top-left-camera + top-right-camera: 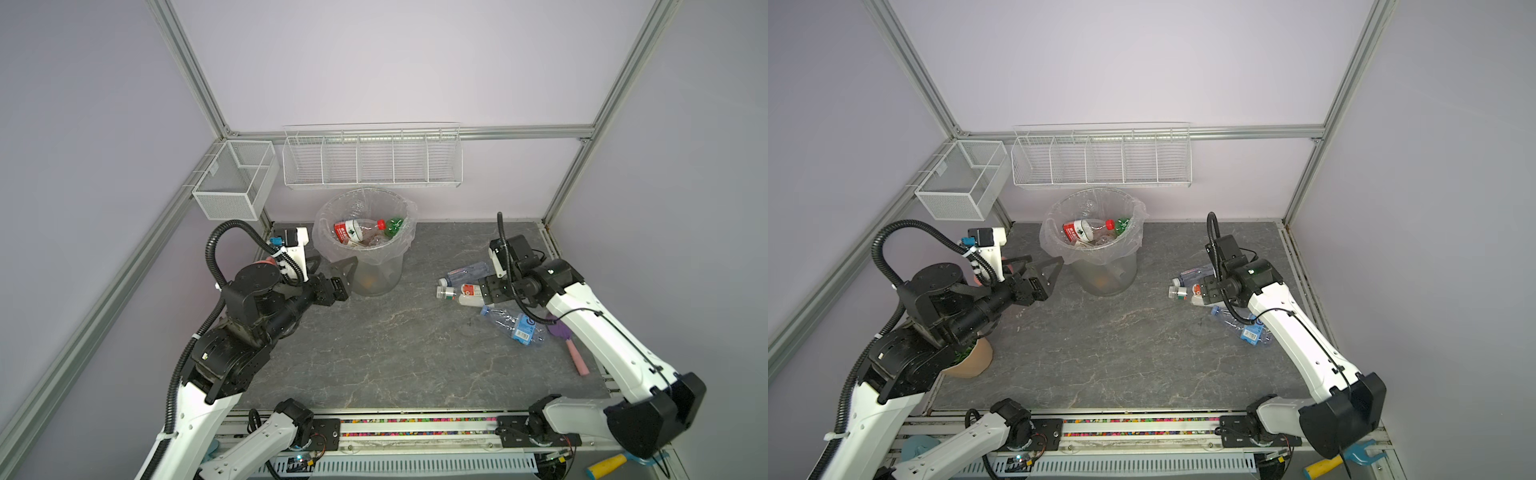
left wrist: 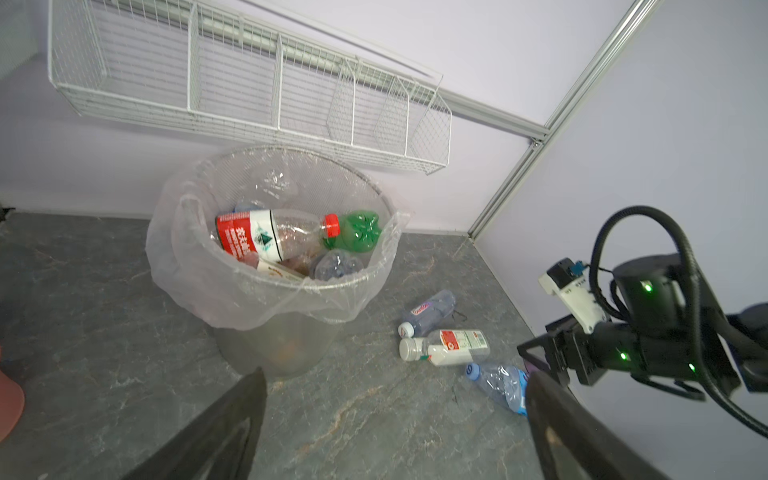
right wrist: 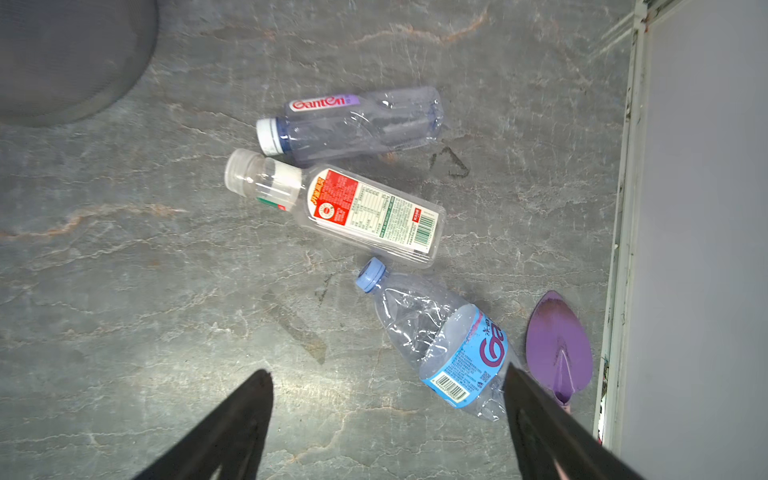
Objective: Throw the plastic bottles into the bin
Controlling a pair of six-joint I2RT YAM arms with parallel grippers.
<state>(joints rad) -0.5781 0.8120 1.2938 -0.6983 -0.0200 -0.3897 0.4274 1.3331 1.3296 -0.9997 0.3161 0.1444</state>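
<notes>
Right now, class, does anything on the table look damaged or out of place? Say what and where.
The blue-label bottle at the right is crushed, its body crumpled. Beside it lies a purple trowel, not a bottle, near the right edge of the table.

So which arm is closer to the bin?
Left. The left end effector is open right beside the bin, next to its wall. The right end effector hangs open over the loose bottles, well off to the bin's right in both top views.
</notes>
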